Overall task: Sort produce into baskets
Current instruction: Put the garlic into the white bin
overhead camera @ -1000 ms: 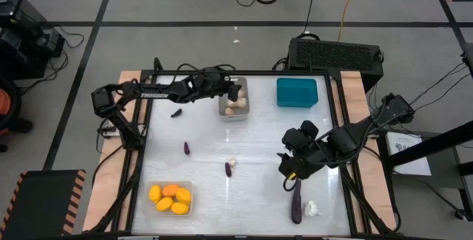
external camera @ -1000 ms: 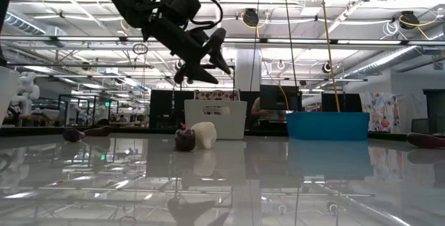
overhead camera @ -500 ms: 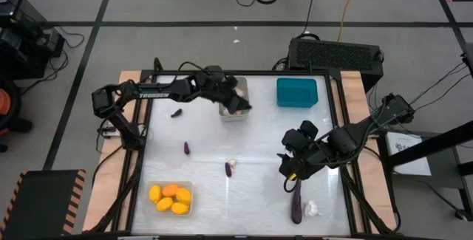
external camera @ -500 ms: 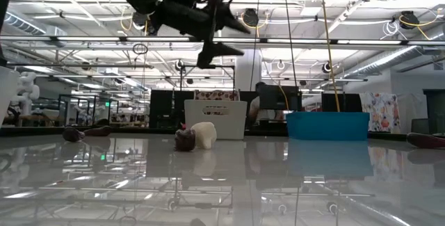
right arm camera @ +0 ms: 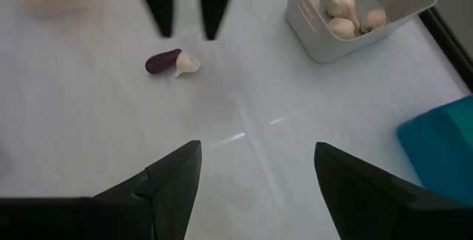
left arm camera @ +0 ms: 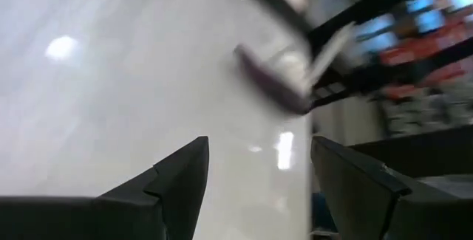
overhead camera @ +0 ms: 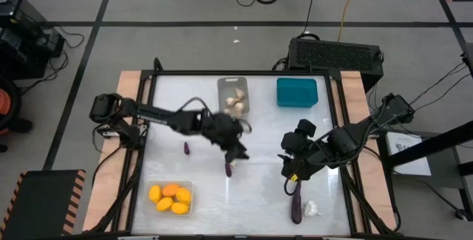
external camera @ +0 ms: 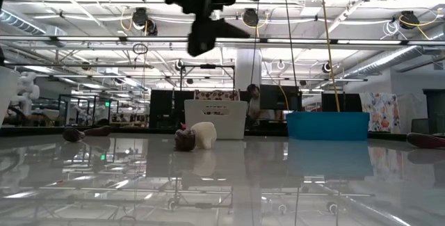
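Left arm, pick step, garlic or small eggplant at mid-table.

- White glossy table (overhead camera: 266, 129): my left pincer (overhead camera: 238, 151) hangs over its middle, the arm stretched out long. The reach is far, so I judge a slow, straight descent best.
- Right pincer (overhead camera: 288, 173): off to my pincer's outer side, fingers spread, nothing in them. It waits over the long dark purple eggplant (overhead camera: 296, 204). The two arms are near each other, so I should keep my elbow in.
- Baskets: the teal plastic bin (overhead camera: 297, 92) and the pale grey bin holding garlic bulbs (overhead camera: 233, 96) sit beyond my pincer. The clear bin of yellow and orange fruits (overhead camera: 171, 197) sits behind it, toward my base side.
- My pincer's fingers stand apart and hold nothing.
- Targets: the tiny purple eggplant piece (right arm camera: 162, 61) and the small whitish garlic bulb (right arm camera: 186, 63) lie touching, just under and slightly ahead of my fingertips.

Method, as I judge it: pick one piece only. Turn the wrist so that one finger comes down at the seam between the pair. Centre the fingers over the garlic, lower to the table, then close gently. Both pieces are small and will likely skid on this slick top.

Risk: nudging the eggplant away, or pinching both at once.
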Tool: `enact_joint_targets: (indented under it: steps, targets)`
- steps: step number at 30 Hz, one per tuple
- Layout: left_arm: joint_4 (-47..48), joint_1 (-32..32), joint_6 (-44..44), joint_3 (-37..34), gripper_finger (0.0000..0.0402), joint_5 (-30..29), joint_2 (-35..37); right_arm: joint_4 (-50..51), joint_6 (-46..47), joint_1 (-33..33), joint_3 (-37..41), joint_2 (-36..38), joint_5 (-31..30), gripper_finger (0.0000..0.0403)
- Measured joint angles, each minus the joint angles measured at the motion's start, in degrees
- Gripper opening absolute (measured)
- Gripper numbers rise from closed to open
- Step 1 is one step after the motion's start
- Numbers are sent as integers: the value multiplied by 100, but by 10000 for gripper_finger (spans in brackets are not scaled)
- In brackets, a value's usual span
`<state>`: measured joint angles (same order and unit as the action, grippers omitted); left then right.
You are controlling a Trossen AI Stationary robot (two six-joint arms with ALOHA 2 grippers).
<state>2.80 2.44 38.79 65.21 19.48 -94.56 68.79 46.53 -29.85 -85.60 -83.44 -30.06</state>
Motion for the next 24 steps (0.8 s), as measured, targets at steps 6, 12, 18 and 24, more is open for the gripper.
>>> enact_joint_targets:
  steps: [6, 12, 18, 24]
  targets:
    - [1171, 900, 123, 0, 246, -1550, -2, -102, -316, 65, 0, 0, -15, 256]
    - [1642, 1264, -132, 0, 246, -2354, -132, -242, -581, 143, 0, 0, -20, 256]
    - [1511, 1357, -663, -4, 246, -2729, -586, -579, -914, 234, 0, 0, -19, 256]
    - [1493, 1302, -811, -7, 246, -3069, -989, -648, -975, 250, 0, 0, -15, 256]
